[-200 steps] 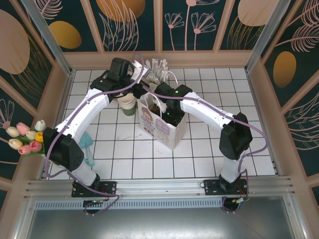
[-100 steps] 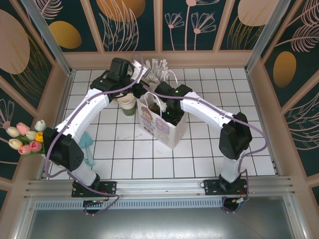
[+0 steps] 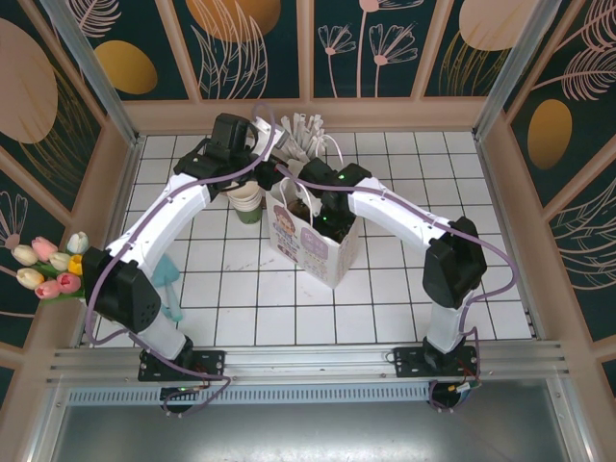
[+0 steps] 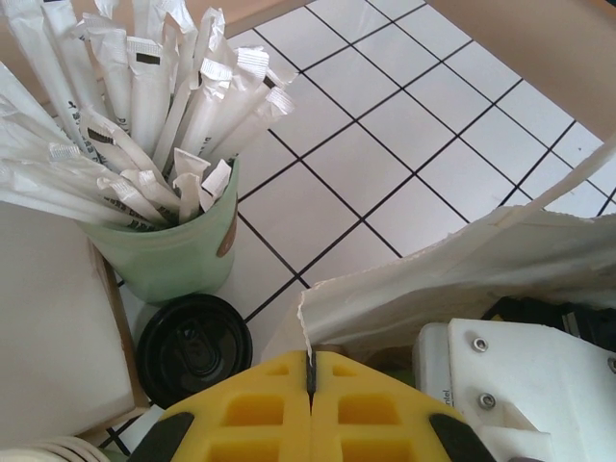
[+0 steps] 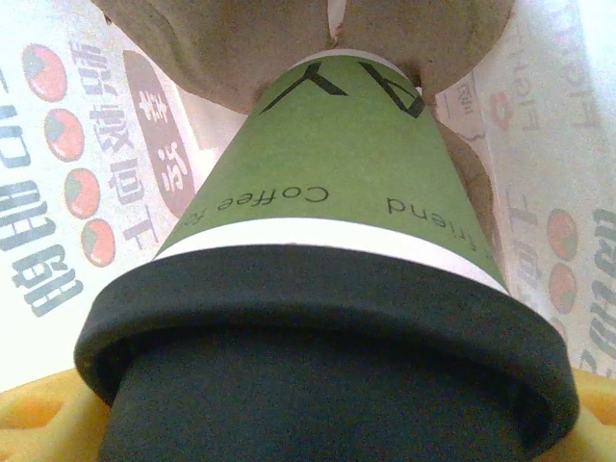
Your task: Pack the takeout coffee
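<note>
Seating a takeout coffee (image 5: 332,183) inside the paper bag (image 4: 462,279)
The right gripper (image 5: 318,419) clamps the coffee with wide-set jaws, its base entering a cardboard carrier (image 5: 192,48); released crooked, it could tip and spill. At the bag's rim the left gripper (image 4: 310,371) pinches the paper, fully closed; a slip would collapse the mouth. Just beyond the bag: a loose black cup (image 4: 192,348) lid, one pale green cup of wrapped sticks (image 4: 178,255) – one coffee, one bag

Left arm (image 3: 159,217): extended forward and inward from its base, wrist angled down. Left gripper (image 4: 310,371): yellow jaws closed, pinching the rim of the bag (image 4: 433,279). Right arm (image 3: 409,221): extended forward and inward, wrist lowered into the bag. Right gripper (image 5: 318,428): jaws spread wide, clamping the cup (image 5: 337,164) at its lid.
</note>
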